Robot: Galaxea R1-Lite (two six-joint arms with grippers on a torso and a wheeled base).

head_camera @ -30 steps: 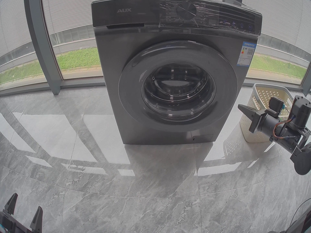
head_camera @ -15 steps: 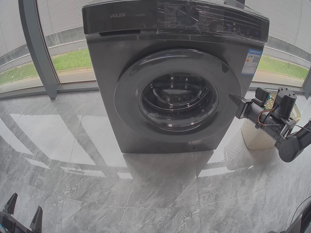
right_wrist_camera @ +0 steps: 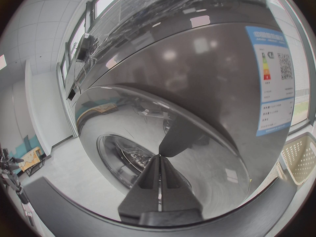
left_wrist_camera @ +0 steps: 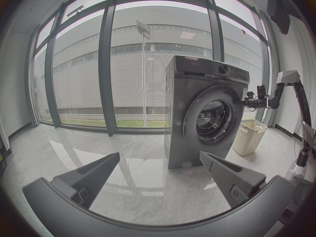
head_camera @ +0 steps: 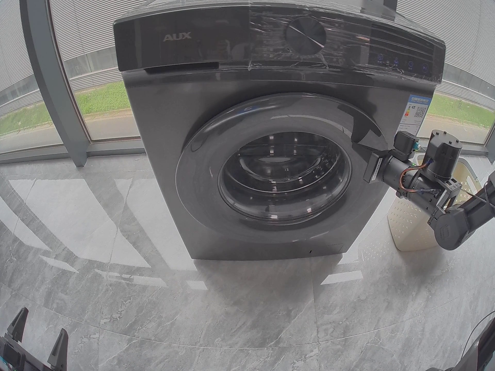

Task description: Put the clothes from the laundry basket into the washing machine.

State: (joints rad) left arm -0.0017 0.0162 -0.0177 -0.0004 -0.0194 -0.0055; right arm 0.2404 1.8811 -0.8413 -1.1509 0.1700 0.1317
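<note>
The grey front-loading washing machine (head_camera: 268,130) stands before me with its round door (head_camera: 283,176) closed. My right gripper (head_camera: 369,167) is at the door's right rim, its fingers shut together with the tips (right_wrist_camera: 160,156) against the door's grey ring (right_wrist_camera: 210,168). The cream laundry basket (head_camera: 412,228) stands on the floor right of the machine, partly behind my right arm, so its inside is hidden. My left gripper (head_camera: 37,339) hangs low at the near left, open and holding nothing; its fingers (left_wrist_camera: 95,171) stand wide apart in the left wrist view.
Glossy grey tile floor (head_camera: 232,305) lies open in front of the machine. Tall windows with dark frames (head_camera: 49,73) stand behind and to the left. The basket (left_wrist_camera: 249,137) stands close to the machine's right side.
The whole picture has shifted: the camera has come closer to the machine. My right gripper has moved from in front of the basket leftward to the door's right rim. The left gripper has moved along with the camera.
</note>
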